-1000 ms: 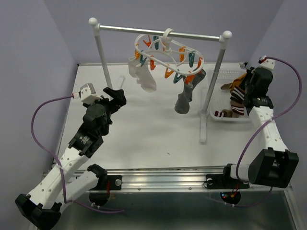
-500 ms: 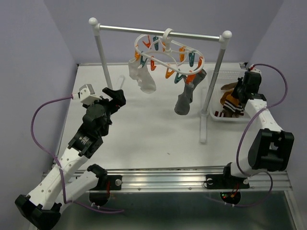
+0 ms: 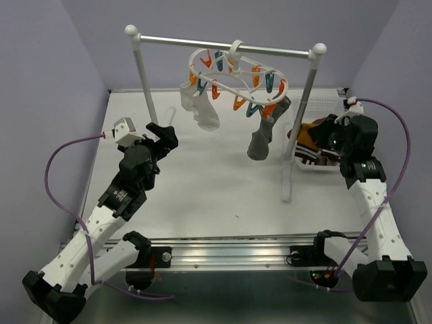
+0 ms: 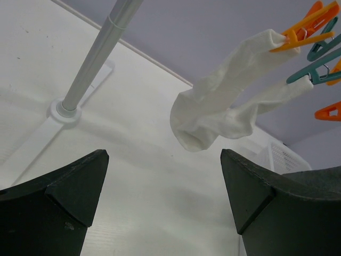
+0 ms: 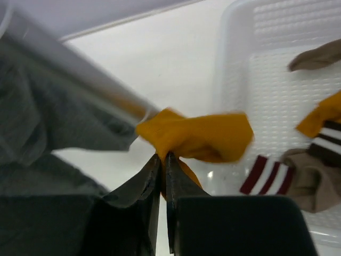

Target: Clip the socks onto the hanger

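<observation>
Up on the right, the right pincer (image 5: 163, 160) has its thin dark jaws almost together on a fold of the mustard-orange sock (image 5: 202, 136). The soft knit bunches out from the tips in a crumpled wedge. From above, that sock (image 3: 308, 130) hangs over the left rim of the white perforated basket (image 3: 332, 104), close beside the right post of the metal rail stand (image 3: 302, 121); whether cloth and post touch I cannot tell. The basket sits by the worktop's (image 3: 202, 182) far right corner. On its dotted plastic floor lie a brown sock with dark red and white stripes (image 5: 277, 173) and a beige-brown one (image 5: 314, 56) nearer the far wall.

The left pincer (image 4: 165, 184) stands wide, and nothing lies between its blunt, matte black wedge fingers (image 4: 69, 192). It hovers over the left half of the worktop (image 3: 160, 135), aimed at the far edge.

The hanger (image 3: 234, 48), a white plastic double oval, hooks over the stand's round rail near the far edge, with small orange clips (image 4: 303, 26) and teal clips (image 4: 314, 72) dangling below it. An orange clip pinches the cuff of a limp white sock (image 4: 224, 106), which droops with its toe curled, clear of the worktop. A grey ribbed sock (image 3: 262, 135) hangs from the ring's right end, just left of the right post.
</observation>
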You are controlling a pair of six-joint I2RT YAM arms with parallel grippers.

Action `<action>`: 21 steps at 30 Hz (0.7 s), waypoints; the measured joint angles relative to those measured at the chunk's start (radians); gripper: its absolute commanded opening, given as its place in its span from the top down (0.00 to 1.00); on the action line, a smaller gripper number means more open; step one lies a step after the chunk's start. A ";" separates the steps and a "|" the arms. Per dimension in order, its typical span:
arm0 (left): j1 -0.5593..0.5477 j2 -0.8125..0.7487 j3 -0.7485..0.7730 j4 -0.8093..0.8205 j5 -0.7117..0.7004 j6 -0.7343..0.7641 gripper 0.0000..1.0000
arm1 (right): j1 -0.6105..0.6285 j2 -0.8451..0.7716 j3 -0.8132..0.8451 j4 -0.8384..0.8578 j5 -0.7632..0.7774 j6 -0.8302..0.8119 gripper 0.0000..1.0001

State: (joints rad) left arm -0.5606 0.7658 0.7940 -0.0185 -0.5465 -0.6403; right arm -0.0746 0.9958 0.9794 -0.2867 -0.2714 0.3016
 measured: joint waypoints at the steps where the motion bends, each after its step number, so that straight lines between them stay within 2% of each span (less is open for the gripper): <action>1: 0.000 0.001 0.000 0.000 -0.001 0.003 0.01 | 0.025 -0.011 -0.008 -0.014 -0.019 0.005 0.88; 5: 0.000 0.012 0.000 0.003 -0.004 0.014 0.01 | 0.255 -0.036 -0.072 -0.075 -0.058 0.017 0.88; 10: 0.002 0.023 0.000 0.002 0.006 0.015 0.01 | 0.436 -0.015 -0.174 -0.090 -0.100 0.044 0.86; 14: 0.002 0.022 0.000 0.001 0.020 0.015 0.01 | 0.584 0.072 -0.182 -0.082 -0.069 0.038 0.81; 15: 0.002 0.022 0.000 -0.001 0.022 0.014 0.01 | 0.631 0.094 -0.181 -0.073 -0.056 0.032 0.75; 17: 0.002 0.017 0.000 -0.002 0.024 0.014 0.01 | 0.735 0.156 -0.167 -0.047 -0.045 0.018 0.30; 18: 0.002 0.011 0.000 -0.006 0.023 0.014 0.01 | 0.775 0.190 -0.151 -0.037 -0.042 0.003 0.01; 21: 0.002 -0.013 0.000 -0.024 0.023 0.010 0.01 | 0.823 0.284 -0.084 -0.007 -0.006 -0.011 0.00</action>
State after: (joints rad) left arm -0.5587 0.7525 0.7940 -0.0425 -0.5236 -0.6304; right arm 0.7483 1.2797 0.8955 -0.2935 -0.2771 0.2901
